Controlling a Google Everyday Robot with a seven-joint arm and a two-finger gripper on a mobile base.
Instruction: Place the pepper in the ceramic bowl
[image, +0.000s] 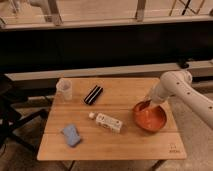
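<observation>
Wooden slatted table (130, 142): rectangular, light timber, carries all items listed.

Ceramic bowl (150, 118): wide, shallow, round, orange-red with glossy inside; sits at about four o'clock from table centre, near the right edge.

Gripper (145, 104): two-finger, on the white arm (172, 89) that enters from three o'clock; positioned at the bowl's eleven o'clock rim, low over the inside. Finger state: cannot tell.

Pepper: small dark red chili piece; not separately distinguishable. Judged to be either in the gripper or already against the like-coloured bowl wall; which one cannot be told.

Clear plastic cup (64, 89): small, upright, at ten o'clock, well apart from the bowl.

Black flat bar-shaped object (93, 94): lies diagonally at twelve o'clock from centre.

White box-like carton (108, 122): lies on its side near centre.

Blue soft pad (71, 135): at seven o'clock.

Handling note, as judgement: the step is the release. Once the fingers are fully parted, lift straight up, clear of the rim.
</observation>
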